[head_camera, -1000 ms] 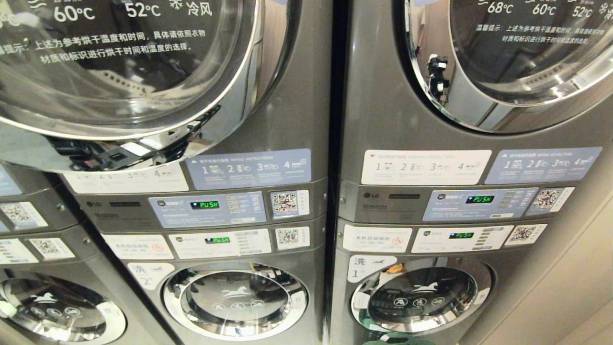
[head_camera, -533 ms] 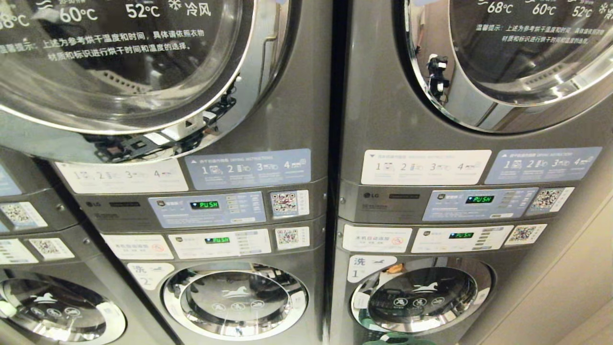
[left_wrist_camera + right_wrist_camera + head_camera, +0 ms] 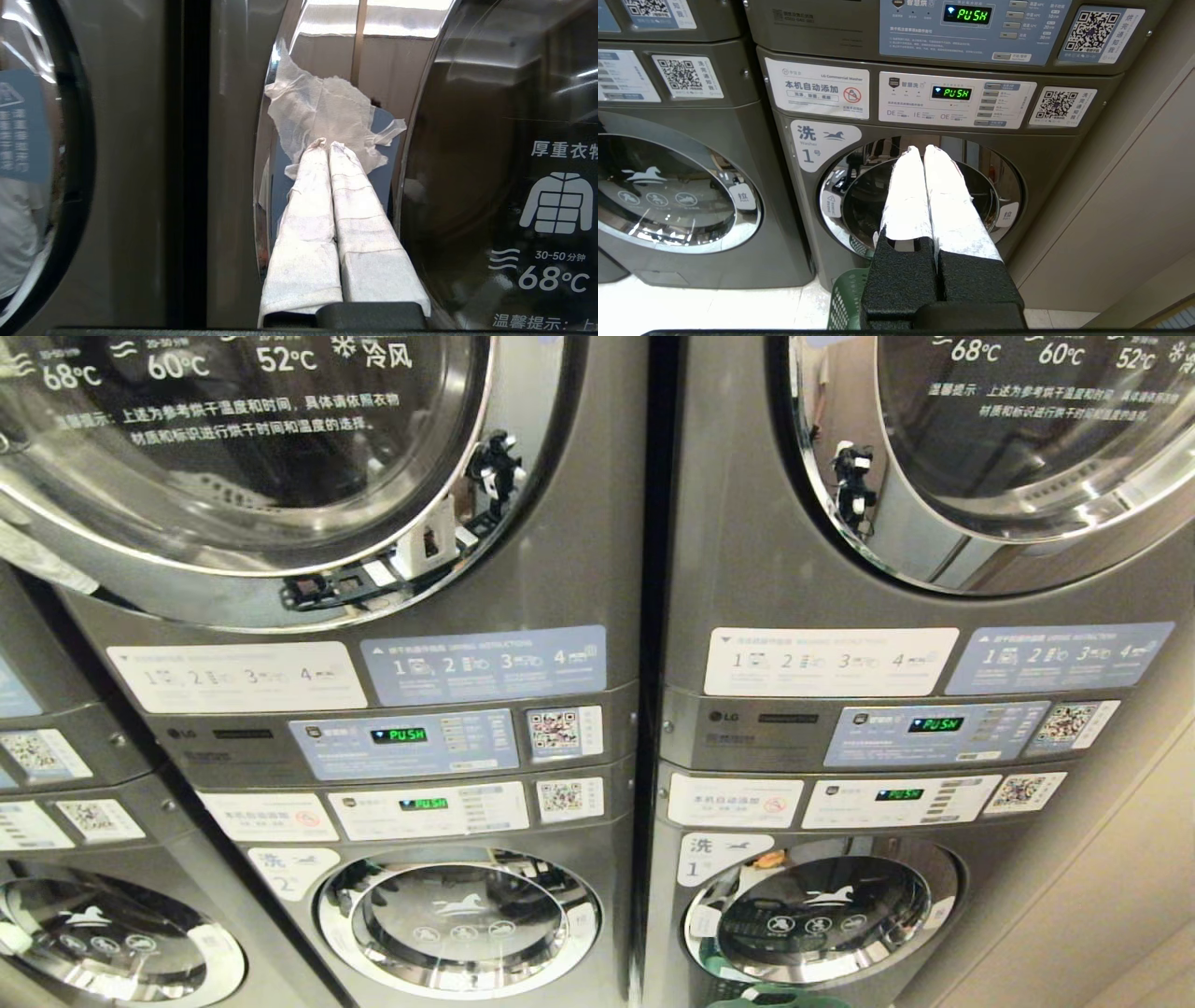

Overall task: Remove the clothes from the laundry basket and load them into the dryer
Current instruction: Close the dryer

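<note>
**Closed fingers pressed at the dryer door's rim**

While the left gripper (image 3: 326, 143) holds its padded fingers pressed together with no laundry between them, it sits right at the chrome rim of the upper dryer door (image 3: 490, 154), with the gap between rim and dark grey cabinet straight ahead. Whether the door is ajar or latched cannot be told from the wrist view. In the head view the arm shows only as a reflection in the door ring of the upper left dryer (image 3: 233, 457).

Doing this step well, as I judge it, means pushing the dryer door fully shut. A steady push on the rim until the door shuts would serve best.

The scrap of wrapping at the fingertips is papery, crinkled and ragged at its edges, almost translucent. The door is domed glass in a polished, mirror-like ring; the cabinet is smooth brushed metal.

The right gripper (image 3: 923, 148) is parked low, clenched on nothing, pointing at the lower washer door (image 3: 920, 196). The green perforated laundry basket (image 3: 847, 298) stands on the floor just below it.
</note>
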Robot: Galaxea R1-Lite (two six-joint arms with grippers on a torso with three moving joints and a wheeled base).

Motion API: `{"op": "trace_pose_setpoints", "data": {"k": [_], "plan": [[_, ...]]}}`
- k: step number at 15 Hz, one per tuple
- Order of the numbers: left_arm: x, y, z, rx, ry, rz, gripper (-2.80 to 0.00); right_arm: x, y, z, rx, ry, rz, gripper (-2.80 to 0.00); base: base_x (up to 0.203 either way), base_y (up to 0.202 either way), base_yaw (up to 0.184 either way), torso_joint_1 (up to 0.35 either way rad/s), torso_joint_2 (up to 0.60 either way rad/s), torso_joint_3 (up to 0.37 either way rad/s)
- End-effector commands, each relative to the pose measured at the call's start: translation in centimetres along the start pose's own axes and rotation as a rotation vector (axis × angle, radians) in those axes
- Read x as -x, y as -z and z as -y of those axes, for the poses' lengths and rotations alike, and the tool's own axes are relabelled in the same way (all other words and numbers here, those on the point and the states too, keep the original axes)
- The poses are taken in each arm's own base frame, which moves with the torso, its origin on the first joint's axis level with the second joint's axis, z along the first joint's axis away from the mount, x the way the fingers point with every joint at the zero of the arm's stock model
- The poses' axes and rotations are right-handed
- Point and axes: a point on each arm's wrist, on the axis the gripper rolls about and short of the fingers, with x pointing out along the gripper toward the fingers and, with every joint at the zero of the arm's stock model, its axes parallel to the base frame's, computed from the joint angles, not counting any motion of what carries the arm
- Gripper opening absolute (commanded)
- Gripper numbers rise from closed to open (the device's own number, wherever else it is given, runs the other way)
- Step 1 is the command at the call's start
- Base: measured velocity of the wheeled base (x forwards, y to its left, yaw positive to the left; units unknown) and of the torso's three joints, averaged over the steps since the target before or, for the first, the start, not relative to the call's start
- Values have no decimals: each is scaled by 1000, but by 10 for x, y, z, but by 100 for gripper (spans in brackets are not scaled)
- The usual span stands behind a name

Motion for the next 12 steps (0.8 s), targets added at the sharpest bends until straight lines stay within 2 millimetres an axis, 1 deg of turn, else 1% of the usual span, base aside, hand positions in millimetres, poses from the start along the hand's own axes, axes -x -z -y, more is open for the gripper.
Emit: {"op": "trace_pose_setpoints", "data": {"k": [1, 6, 8, 11, 12], "plan": [[-16, 30, -12, 21, 13, -28, -280, 0, 1, 0, 1, -1, -4, -280, 0, 0, 0, 0, 0, 0], [-41, 66, -26, 31, 37, -31, -280, 0, 1, 0, 1, 0, -5, -280, 0, 0, 0, 0, 0, 0], [-52, 78, -26, 37, 64, -22, -280, 0, 1, 0, 1, 0, -5, -280, 0, 0, 0, 0, 0, 0], [-71, 83, -20, 31, 121, 36, -280, 0, 1, 0, 1, -1, -5, -280, 0, 0, 0, 0, 0, 0], [-75, 88, -16, 38, 134, 39, -280, 0, 1, 0, 1, -2, -6, -280, 0, 0, 0, 0, 0, 0]]}}
